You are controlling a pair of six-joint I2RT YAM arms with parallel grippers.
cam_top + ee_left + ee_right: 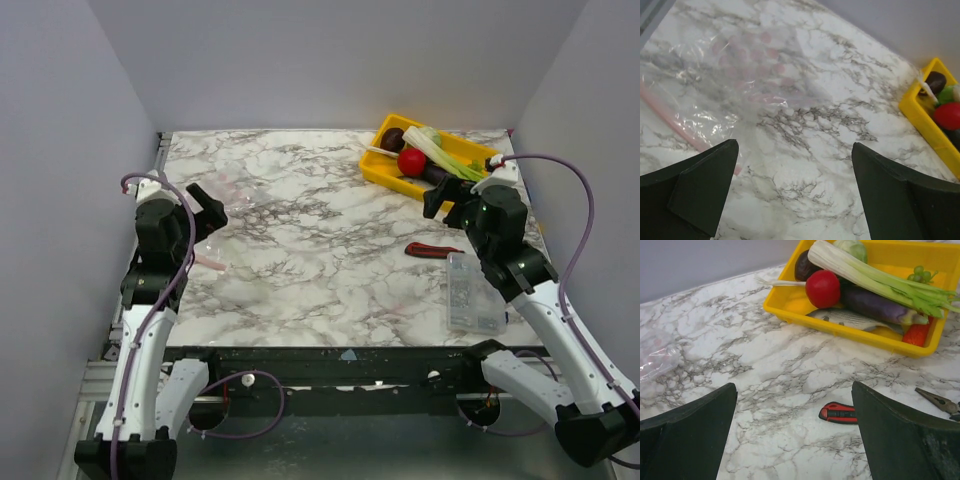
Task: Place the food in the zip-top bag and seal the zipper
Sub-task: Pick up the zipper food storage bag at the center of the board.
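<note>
Both jaws gape empty: left end effector point(795, 145) hovers by the zip-top bag point(725, 80) lying flat on the counter point(840, 135); right end effector point(794, 385) faces the food point(823, 288) in a yellow tray point(785, 310).

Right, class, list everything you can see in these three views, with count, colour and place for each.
table: one, white-grey marble, under everything
tray: one, yellow, far right
red ball: one, red, in tray
leek: one, white-green, across tray
aubergine: one, dark purple, beside leek
dark round vegetable: one, purple-brown, tray's far corner
leafy vegetable: one, pale green, tray's far end
fish: one, silvery, beside aubergine
zip-top bag: one, clear, flat at left
zipper: one, pale pink, along bag's mouth
red-handled tool: one, red and black, near tray
compartment box: one, clear, near right
left gripper: one, black, open above bag
right gripper: one, black, open, facing tray
</note>
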